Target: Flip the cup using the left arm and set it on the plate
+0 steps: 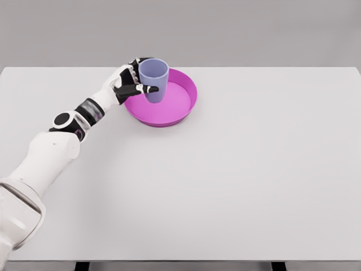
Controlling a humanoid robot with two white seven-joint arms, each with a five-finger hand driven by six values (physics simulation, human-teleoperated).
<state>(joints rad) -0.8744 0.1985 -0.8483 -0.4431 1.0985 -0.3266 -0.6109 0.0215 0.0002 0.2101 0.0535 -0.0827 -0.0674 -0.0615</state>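
- Left hand (131, 82) is wrapped around the cup (154, 80), fingers curled on the side facing the robot's left and the thumb poking across the lower front. So it's pinching the cup, not spread.
- The cup is mouth up, pretty much upright, maybe a hair tilted. It sits over the plate's left part, near the middle.
- Can't tell if the cup's base is touching the plate (179, 107) or hanging just above it. From this angle it overlaps the plate floor and there's no clear gap or shadow to go by.
- The plate is the pink shallow one on the desk (254, 169), toward the far edge, left of middle.
- Left arm comes in from the plate's lower left, wrist just beside the rim. Right arm isn't showing anywhere.
- My read: the flip looks done since the opening faces up, so we're at the placing step.
- What's next, I'd guess: get the base flat on the plate floor if it isn't already, then open the fingers cleanly and back the hand off to the left without dragging the cup or bumping the rim.
- Cup's closer to the middle than the rim, but a sloppy release could tip it.
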